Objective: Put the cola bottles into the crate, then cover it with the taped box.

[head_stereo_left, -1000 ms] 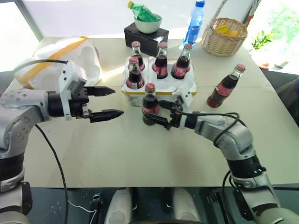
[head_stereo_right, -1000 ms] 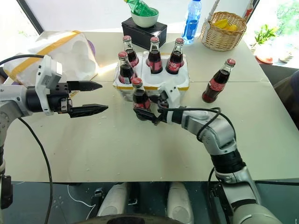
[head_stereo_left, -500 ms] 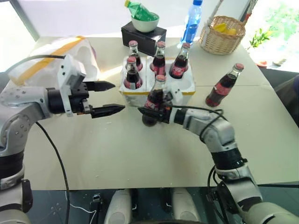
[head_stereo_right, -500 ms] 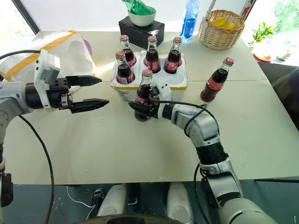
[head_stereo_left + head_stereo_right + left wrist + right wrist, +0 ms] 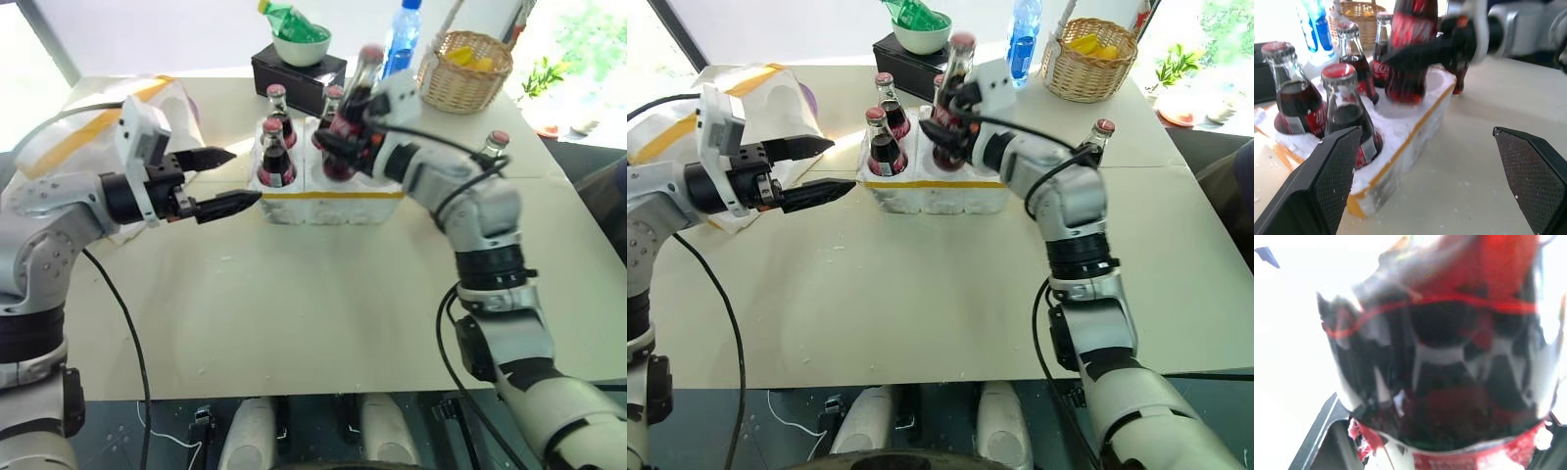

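Observation:
My right gripper (image 5: 343, 137) is shut on a cola bottle (image 5: 955, 83) and holds it tilted over the crate (image 5: 333, 204), a low white foam tray with a yellow band. The bottle's base (image 5: 1406, 88) hangs just above a near well. In the right wrist view the held bottle (image 5: 1449, 357) sits close between the fingers. Several cola bottles (image 5: 273, 159) stand in the crate. One more cola bottle (image 5: 490, 155) stands on the table to the crate's right. My left gripper (image 5: 245, 174) is open beside the crate's left end, its fingers (image 5: 1327, 181) empty. The taped box (image 5: 162, 103) lies at far left.
Behind the crate a black box (image 5: 294, 73) carries a white bowl with a green bottle (image 5: 292, 22). A tall blue bottle (image 5: 402, 39) and a wicker basket (image 5: 465, 69) stand at the back right. Bare tabletop (image 5: 323, 294) stretches in front of the crate.
My right gripper closed on the bottle that stood in front of the crate, then lifted it up and forward over the crate. The left gripper stayed open in about the same place.

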`<state>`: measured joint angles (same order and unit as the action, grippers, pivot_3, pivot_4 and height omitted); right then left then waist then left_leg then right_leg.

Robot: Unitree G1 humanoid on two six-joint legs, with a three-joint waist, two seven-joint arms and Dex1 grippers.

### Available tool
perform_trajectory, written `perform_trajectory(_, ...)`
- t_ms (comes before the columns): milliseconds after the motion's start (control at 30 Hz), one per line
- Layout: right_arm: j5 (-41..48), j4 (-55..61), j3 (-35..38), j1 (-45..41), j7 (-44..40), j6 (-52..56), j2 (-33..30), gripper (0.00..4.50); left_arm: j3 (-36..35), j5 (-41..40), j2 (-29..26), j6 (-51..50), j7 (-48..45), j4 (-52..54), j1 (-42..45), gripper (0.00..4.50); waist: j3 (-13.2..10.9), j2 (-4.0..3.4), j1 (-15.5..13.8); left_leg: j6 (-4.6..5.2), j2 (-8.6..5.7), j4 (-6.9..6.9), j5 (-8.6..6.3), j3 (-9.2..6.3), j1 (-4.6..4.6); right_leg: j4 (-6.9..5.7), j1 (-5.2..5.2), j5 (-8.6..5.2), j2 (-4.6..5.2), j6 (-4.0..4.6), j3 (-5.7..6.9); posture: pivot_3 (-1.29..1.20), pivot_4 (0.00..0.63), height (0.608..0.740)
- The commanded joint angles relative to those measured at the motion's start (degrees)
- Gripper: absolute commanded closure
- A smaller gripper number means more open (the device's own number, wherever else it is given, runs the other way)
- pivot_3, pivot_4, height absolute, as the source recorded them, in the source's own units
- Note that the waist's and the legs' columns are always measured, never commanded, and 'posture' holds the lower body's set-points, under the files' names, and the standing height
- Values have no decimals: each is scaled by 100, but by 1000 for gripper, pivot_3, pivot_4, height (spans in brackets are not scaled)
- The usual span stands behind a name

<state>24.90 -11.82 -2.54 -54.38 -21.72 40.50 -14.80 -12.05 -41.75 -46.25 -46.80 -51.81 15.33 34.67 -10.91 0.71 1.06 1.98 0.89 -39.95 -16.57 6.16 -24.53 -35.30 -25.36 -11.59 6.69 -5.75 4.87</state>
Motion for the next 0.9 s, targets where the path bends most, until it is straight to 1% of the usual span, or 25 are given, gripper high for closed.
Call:
perform_trajectory(33,-236,-49,-126,-35,-166,-306,116,1618,-73,-17,-12,128,70,79,104,0,0,0,5,0,1,4,0,-1,1,0,-1,0,-2,0,0,0,150,740)
perform_trajectory(167,-417,-513,-75,119,-53,-230,313,1618,-45,17,-12,175,88,92,90,0,0,0,-1,0,4,5,0,-1,1,4,3,0,-8,0,1,0,150,740)
perform_trajectory(200,-457,-611,-30,148,-15,-240,348,586,-37,27,-13,189,91,91,87,0,0,0,1,0,3,3,0,-1,1,7,5,0,-7,0,1,0,150,740)
perform_trajectory(233,-495,-627,-8,174,-8,-269,348,251,-37,30,-16,196,93,93,83,0,2,2,2,0,4,-1,0,-1,4,6,10,0,-6,0,0,0,150,740)
perform_trajectory(267,-533,-597,9,199,-8,-296,334,96,-35,30,-20,204,95,90,83,0,2,2,2,0,5,-2,0,-2,11,7,19,0,-5,0,1,0,150,740)
perform_trajectory(333,-529,-346,95,248,-20,-229,238,96,-32,15,-30,210,97,91,79,0,2,2,-4,-1,7,-4,0,-4,14,6,23,0,-1,0,1,0,150,740)
perform_trajectory(433,-353,497,335,421,-56,233,-119,96,-7,8,-39,216,76,89,84,0,2,1,-42,-1,7,-5,1,-7,13,4,23,0,2,0,1,0,150,740)
perform_trajectory(567,249,2128,811,1026,-146,1433,-790,96,65,22,-16,252,5,-6,158,0,2,1,-65,-1,6,-4,0,-10,8,7,21,0,5,-1,2,0,150,740)
perform_trajectory(700,973,3815,1432,1909,-95,2846,-1407,96,244,125,26,395,-173,-269,331,0,2,2,-44,-1,6,-3,0,-10,9,8,21,0,2,0,2,0,150,740)
perform_trajectory(800,1176,4730,2019,2633,167,3564,-1578,96,414,209,119,513,-325,-473,513,0,3,2,-35,-1,5,-4,0,-7,13,8,21,-1,-2,0,2,0,150,740)
perform_trajectory(900,1031,5113,2484,3146,514,3742,-1490,96,562,274,246,606,-420,-616,668,0,3,2,-45,0,5,-7,0,-5,14,12,21,0,1,0,0,0,150,740)
